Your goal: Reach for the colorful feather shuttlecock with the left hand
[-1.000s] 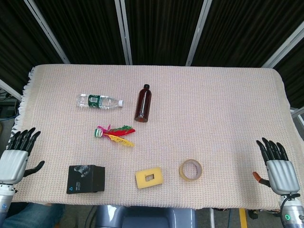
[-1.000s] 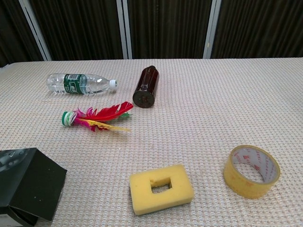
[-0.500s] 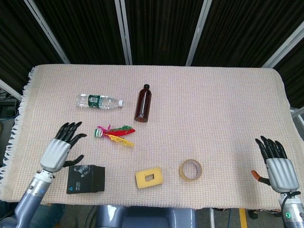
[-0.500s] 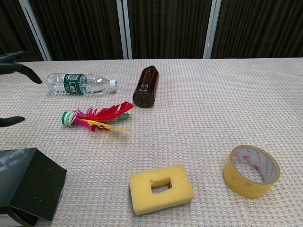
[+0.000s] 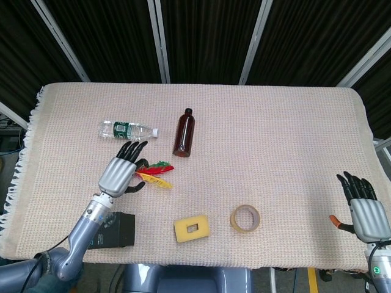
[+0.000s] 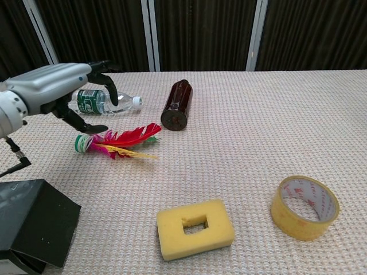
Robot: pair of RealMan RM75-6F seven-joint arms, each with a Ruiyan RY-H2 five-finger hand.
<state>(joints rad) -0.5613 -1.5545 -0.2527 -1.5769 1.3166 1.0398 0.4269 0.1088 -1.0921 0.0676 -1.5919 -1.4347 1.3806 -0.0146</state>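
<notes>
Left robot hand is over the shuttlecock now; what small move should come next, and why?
Probably lower the left robot hand straight down. In the chest view it hangs open above the base end of the colorful feather shuttlecock, fingers apart and curled downward, with a gap visible between them and the feathers.

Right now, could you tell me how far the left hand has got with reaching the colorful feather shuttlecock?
Most of the approach looks done: the left hand hovers open just above the colorful feather shuttlecock. Nothing is gripped. Left: lowering the last stretch onto it. The right hand sits open at the table's edge.
</notes>
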